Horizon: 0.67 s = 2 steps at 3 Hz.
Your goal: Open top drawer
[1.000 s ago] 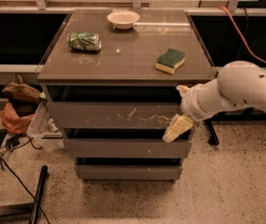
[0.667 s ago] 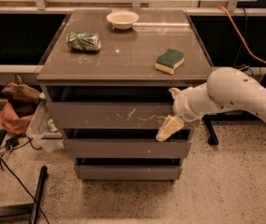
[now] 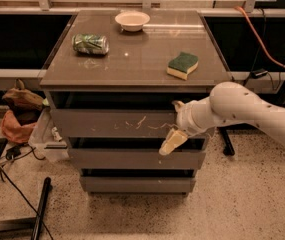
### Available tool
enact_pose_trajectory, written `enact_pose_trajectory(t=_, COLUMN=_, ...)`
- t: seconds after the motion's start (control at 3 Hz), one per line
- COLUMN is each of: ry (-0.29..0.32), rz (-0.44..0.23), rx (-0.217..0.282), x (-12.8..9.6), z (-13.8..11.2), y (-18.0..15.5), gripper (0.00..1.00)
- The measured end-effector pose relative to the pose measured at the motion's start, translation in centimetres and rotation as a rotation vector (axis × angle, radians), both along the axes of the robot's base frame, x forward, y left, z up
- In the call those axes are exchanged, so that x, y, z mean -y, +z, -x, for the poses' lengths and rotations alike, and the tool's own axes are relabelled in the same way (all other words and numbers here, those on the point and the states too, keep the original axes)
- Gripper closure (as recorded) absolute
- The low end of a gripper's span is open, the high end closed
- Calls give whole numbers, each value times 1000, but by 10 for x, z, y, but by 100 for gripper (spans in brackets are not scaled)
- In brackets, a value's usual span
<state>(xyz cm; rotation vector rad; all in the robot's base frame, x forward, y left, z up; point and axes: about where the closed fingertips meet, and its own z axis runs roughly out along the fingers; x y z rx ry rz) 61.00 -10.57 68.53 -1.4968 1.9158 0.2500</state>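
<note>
Speckled floor, brown counter (image 3: 132,59): the claw (image 3: 170,128) shifts along the top drawer (image 3: 97,123).
Spread across the drawer's right part, it is nearer the middle than before; the drawer is not yet pulled.

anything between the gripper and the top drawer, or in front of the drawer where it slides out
Nothing visible. The gripper is at the right end of the top drawer, at its front face, with nothing between them. Nothing shows in front of the drawer where it would slide out.
</note>
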Motion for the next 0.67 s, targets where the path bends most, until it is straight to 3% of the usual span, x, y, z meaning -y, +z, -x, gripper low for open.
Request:
enact_pose_trajectory(t=0.33, ry=51, rz=-35, rx=-31, x=-26, z=-17, y=-39, gripper=0)
enact_pose_trajectory(t=0.67, ry=53, rz=-35, rx=-33, x=-27, z=-17, y=-39, gripper=0)
